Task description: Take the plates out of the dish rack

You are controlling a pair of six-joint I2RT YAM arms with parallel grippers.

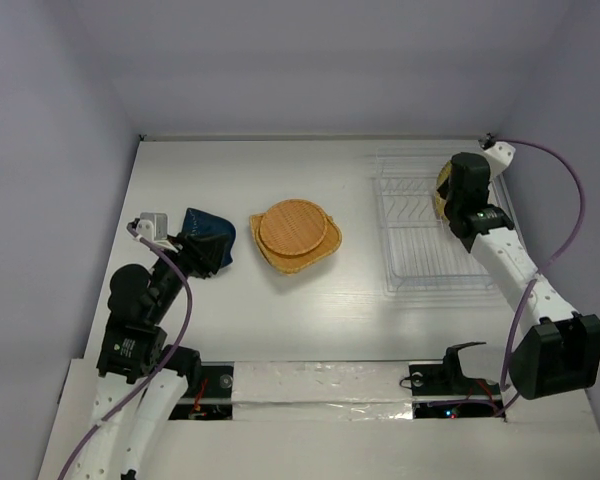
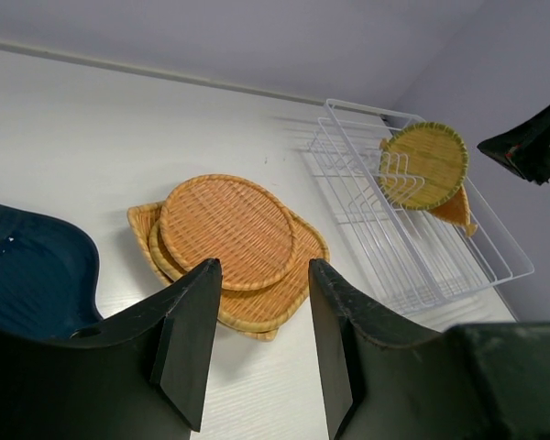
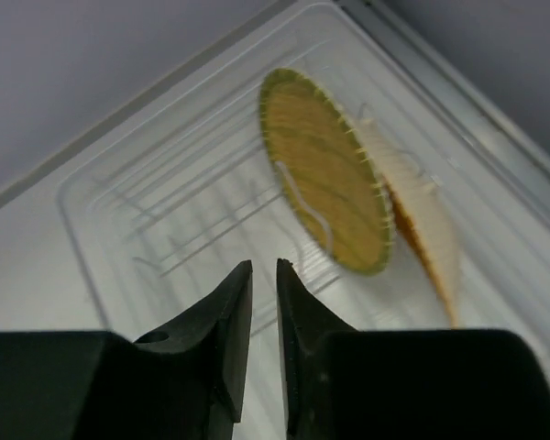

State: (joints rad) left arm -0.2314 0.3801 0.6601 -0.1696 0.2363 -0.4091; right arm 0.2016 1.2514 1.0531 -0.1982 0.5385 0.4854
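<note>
- The dish rack [image 1: 420,270] sits on the right side of the white table [image 1: 180,170], its long side running away from the arms
- Two plates are in it, both at the far right end: a green-rimmed round plate [image 3: 325,174] stands on edge and tilted among the thin prongs, and a leaf-shaped plate [image 3: 426,238] leans just behind it, touching or nearly touching it
- The rest of the rack shows only bare wire prongs over the clear tray base
- The right gripper [image 3: 264,266] hangs above the rack, close to the two plates but apart from them; its jaws are almost together with only a thin slit between them, and nothing is caught in it
- Near the middle of the table lies a stack: a round woven plate [image 2: 227,231] lies flat on a larger woven plate [image 2: 293,293] with rounded corners, whose rim sticks out at the sides and front
- The dark blue dish [image 2: 27,275] lies flat on the left side of the table, near the stack but not touching it
- The left gripper [image 2: 263,266] is low over the right edge of the blue dish; its jaws stand apart, with the woven stack visible through the gap, and the dish lies outside the left finger rather than between the two
</note>
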